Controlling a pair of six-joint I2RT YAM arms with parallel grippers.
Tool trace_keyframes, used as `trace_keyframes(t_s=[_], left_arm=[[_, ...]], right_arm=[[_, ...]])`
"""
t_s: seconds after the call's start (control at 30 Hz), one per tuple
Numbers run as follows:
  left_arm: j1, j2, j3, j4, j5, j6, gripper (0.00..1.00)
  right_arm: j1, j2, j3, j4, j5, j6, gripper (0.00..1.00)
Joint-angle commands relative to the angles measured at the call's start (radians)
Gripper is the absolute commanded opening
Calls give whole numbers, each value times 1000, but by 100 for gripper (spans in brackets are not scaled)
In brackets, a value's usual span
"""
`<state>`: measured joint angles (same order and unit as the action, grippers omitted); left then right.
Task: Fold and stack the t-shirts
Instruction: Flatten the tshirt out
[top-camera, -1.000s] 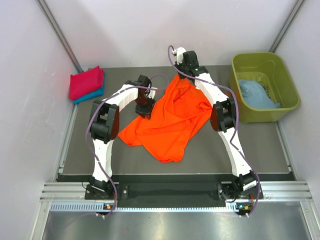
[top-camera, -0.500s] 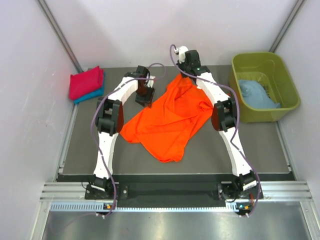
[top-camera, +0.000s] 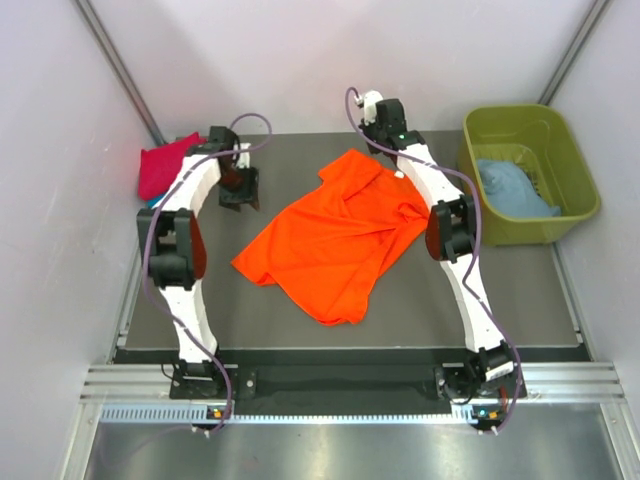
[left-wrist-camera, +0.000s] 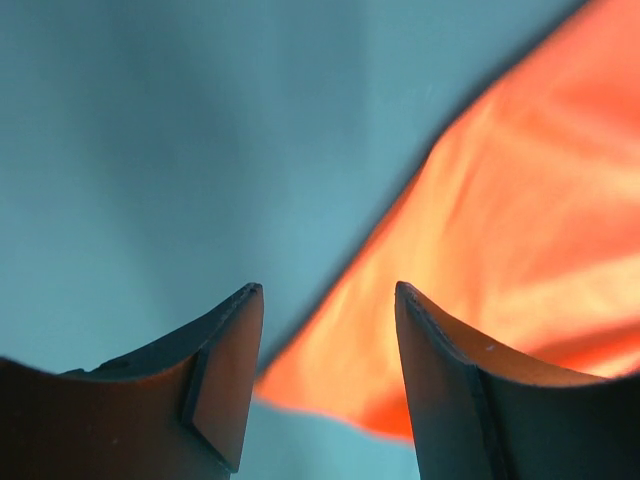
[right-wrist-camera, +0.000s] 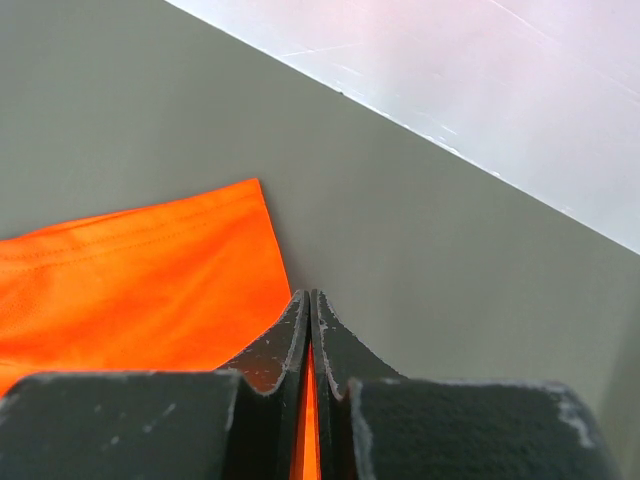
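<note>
Though crumpled, light blue t-shirt (top-camera: 512, 188) inside olive-green tub (top-camera: 525, 229)

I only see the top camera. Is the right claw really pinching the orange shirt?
Observer: Yes. In the right wrist view the right gripper is shut on a thin strip of the orange t-shirt.
Operator: What about the left claw?
Observer: The left wrist view shows the left gripper open, with nothing in the gap.
Operator: Is it touching the shirt?
Observer: No. That view shows the shirt's edge beyond the gap, but it is blurred.
</note>
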<state>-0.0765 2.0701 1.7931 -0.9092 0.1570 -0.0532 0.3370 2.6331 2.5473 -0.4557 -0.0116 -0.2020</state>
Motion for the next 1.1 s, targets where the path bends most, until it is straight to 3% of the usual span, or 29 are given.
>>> trace_keyframes(t_s=[0.0,0.07,0.13,0.27,0.37,0.9,1.07], left_arm=[[24,-102,-95,-36,44,-20,60],[49,-129,-136,-42,62,-25,61],[69,-146,-171,-62,91,-27,61],[112,-165,-241,-85,136,-36,61],[142,-177,-297,-91,145,-50,61],[181,-216,-481,-92,191,-74,59],[182,-197,-471,-73,159,-74,59]], right_arm=[[-1,-56,39,38,7,-13,0],[-3,-51,39,38,-4,-11,1],[-1,-50,39,37,-30,21,7],[5,-67,15,19,-105,95,36],[14,-73,10,12,-106,107,51],[33,-76,22,34,-57,96,59],[42,-78,24,31,-60,96,59]])
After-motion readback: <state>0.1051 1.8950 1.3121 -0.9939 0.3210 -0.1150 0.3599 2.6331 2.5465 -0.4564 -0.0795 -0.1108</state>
